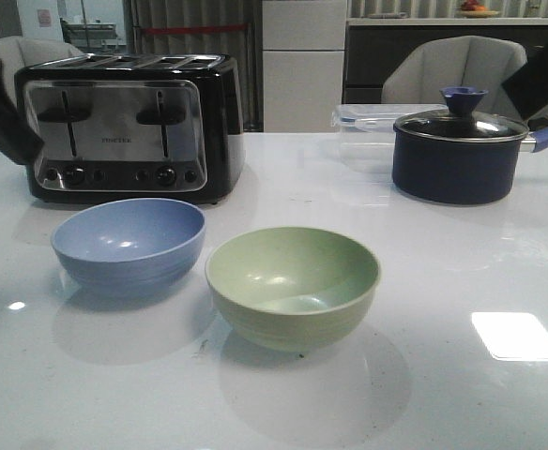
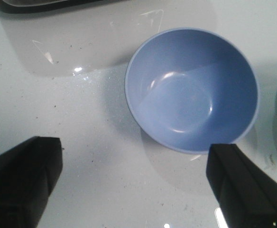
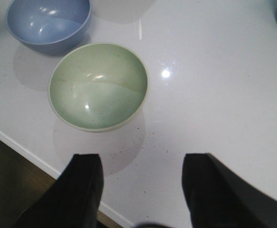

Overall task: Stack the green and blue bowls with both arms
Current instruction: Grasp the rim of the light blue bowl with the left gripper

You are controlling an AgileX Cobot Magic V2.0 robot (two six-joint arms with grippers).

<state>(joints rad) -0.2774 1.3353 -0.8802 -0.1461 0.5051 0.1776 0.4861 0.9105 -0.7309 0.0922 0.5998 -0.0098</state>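
Observation:
The light blue bowl (image 1: 129, 246) sits upright and empty on the white table, left of centre. The pale green bowl (image 1: 293, 285) sits upright and empty just right of it, apart from it. In the left wrist view the blue bowl (image 2: 191, 89) lies ahead of my left gripper (image 2: 134, 159), which is wide open and empty above the table. In the right wrist view the green bowl (image 3: 98, 86) and the blue bowl (image 3: 48, 23) lie ahead of my right gripper (image 3: 142, 166), open and empty. In the front view only dark parts of the arms show at the left edge (image 1: 2, 108) and the right edge (image 1: 546, 75).
A black-and-steel toaster (image 1: 129, 127) stands behind the blue bowl. A dark navy lidded pot (image 1: 460, 150) stands at the back right, with a clear plastic container (image 1: 366, 136) beside it. The table's front edge (image 3: 34, 159) runs close to the green bowl in the right wrist view.

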